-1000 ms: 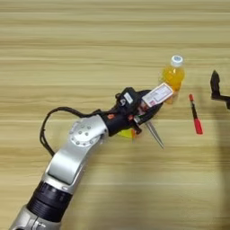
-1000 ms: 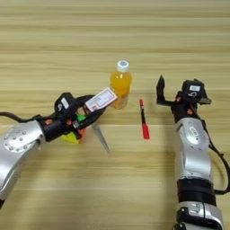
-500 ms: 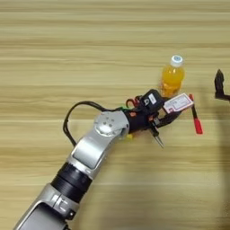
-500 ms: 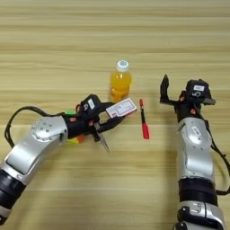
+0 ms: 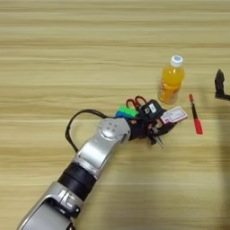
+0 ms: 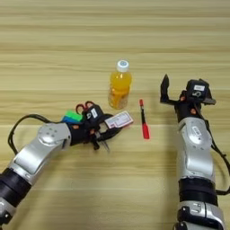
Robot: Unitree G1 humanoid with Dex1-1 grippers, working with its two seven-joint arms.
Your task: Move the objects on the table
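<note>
My left gripper [image 6: 108,128] reaches across the wooden table [image 6: 54,45], its black fingers clamped on the small red-and-white box [image 6: 119,119], held low just in front of the orange juice bottle [image 6: 119,85]. Under my wrist lie the puzzle cube [image 5: 126,112] and red-handled scissors [image 5: 136,102]. The red pen [image 6: 143,118] lies just right of the box. My right gripper [image 6: 164,90] idles beyond the pen; its fingers are open. I judge that pushing on could tip the bottle or nudge the pen.
</note>
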